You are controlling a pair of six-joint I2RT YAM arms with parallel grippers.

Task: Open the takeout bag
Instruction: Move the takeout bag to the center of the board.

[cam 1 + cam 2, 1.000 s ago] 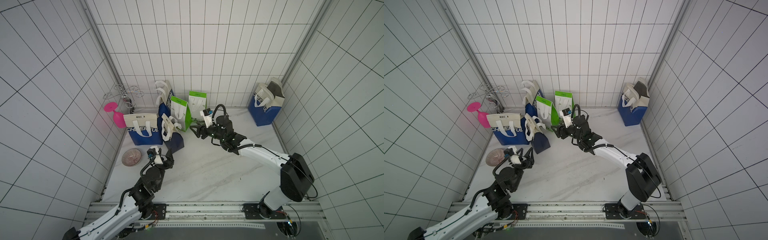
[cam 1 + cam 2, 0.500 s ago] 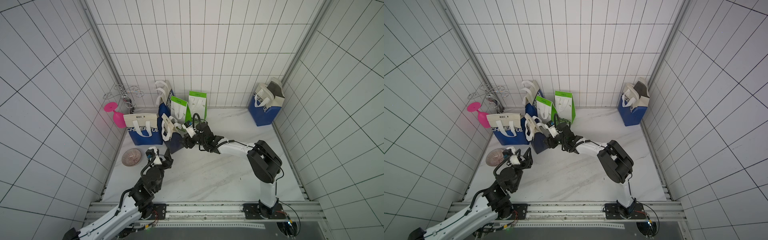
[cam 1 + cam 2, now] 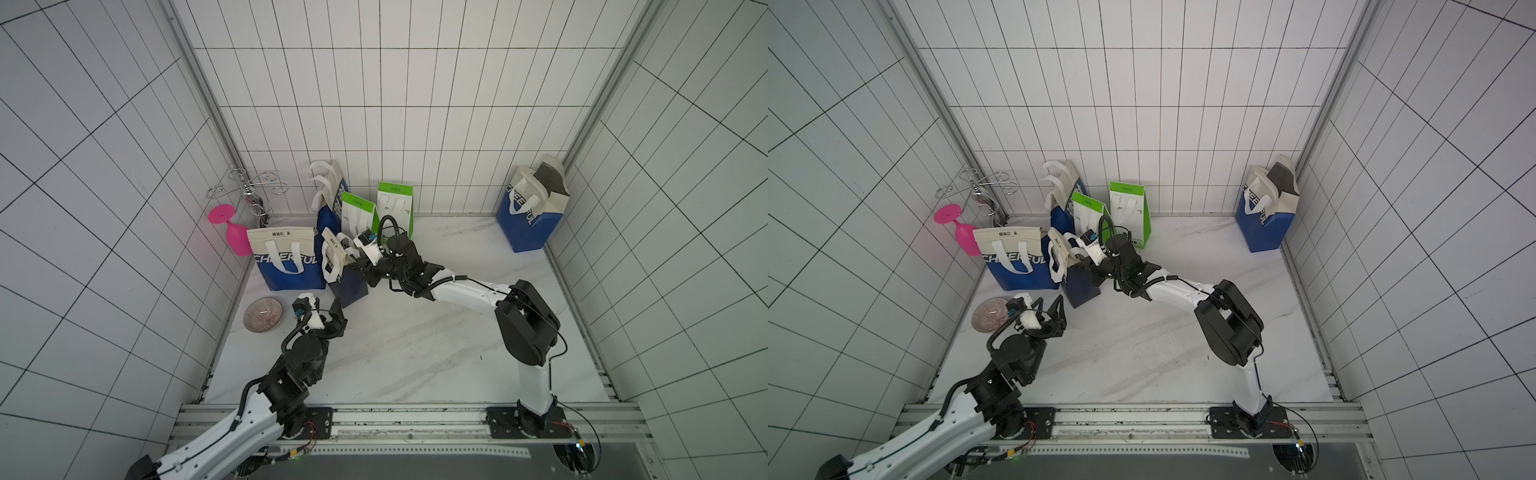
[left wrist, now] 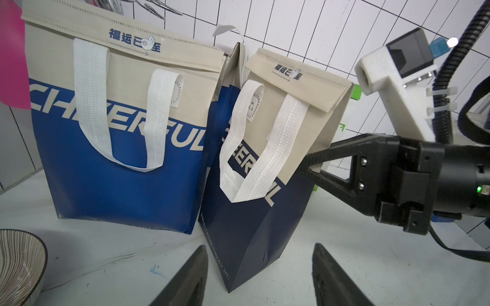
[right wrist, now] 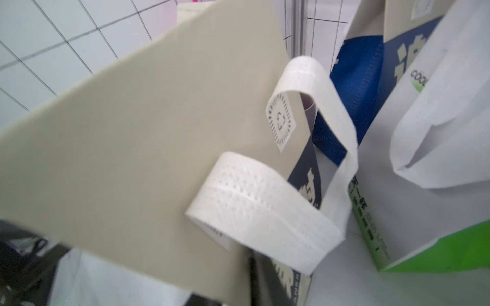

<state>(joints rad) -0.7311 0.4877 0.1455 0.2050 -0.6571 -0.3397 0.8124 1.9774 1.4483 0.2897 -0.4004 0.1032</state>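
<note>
My right pincer (image 4: 307,164) was clamped on the beige upper side of the navy takeout bag (image 4: 252,212), which stood leaning right at its tips, top flap folded down. My left pincer (image 4: 259,278) hung open and empty, the bag's lower corner just ahead of its spread jaws. A bigger blue bag (image 4: 106,172) stood just beside it, on the far side from my right pincer.

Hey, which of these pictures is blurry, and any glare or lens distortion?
Right wrist view: smeared, the beige flap and white handle of the takeout bag close to the lens. Left wrist view: sharp, the lettering on the big blue bag reads cleanly. Both top views: evenly lit, no glare, wall tile lines splayed by the wide lens.
</note>
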